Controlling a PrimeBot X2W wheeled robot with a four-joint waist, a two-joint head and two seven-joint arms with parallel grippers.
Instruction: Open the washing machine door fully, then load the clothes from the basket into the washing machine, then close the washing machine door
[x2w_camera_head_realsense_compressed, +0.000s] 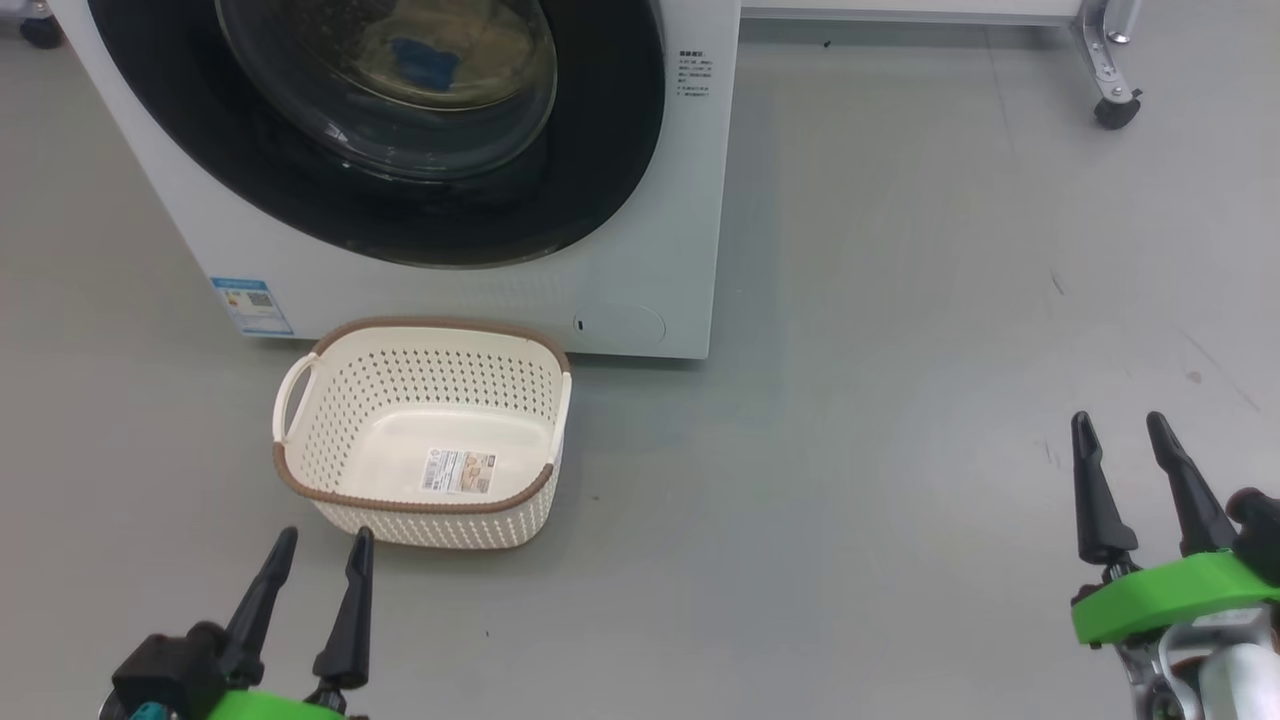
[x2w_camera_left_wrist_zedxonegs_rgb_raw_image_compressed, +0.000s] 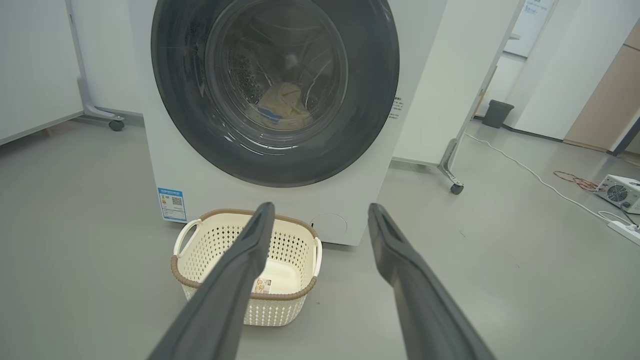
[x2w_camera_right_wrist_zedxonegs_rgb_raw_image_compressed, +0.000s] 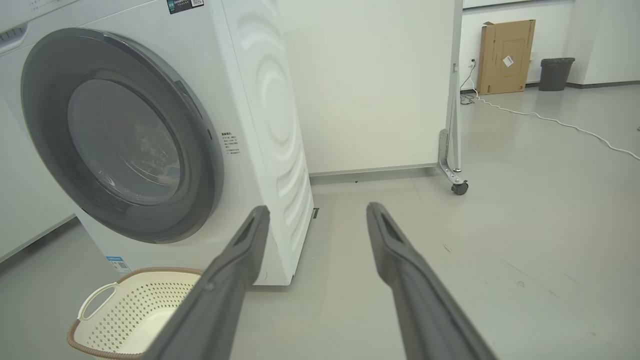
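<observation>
Two spread wide, holding nothing: left end effector (x2w_camera_head_realsense_compressed: 327, 535), right end effector (x2w_camera_head_realsense_compressed: 1118, 420) | clothes (x2w_camera_left_wrist_zedxonegs_rgb_raw_image_compressed: 282, 103) behind shut washing machine door (x2w_camera_left_wrist_zedxonegs_rgb_raw_image_compressed: 370, 100)

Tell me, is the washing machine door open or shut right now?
Shut. The washing machine door lies flush against the washing machine, with the clothes seen behind its glass.

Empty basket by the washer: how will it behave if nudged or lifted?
The basket is empty, perforated plastic, so probably light. Low and wide, it would likely slide on the smooth floor rather than tip. Thin walls may flex under a pinch; the white handle looks firmer.
</observation>
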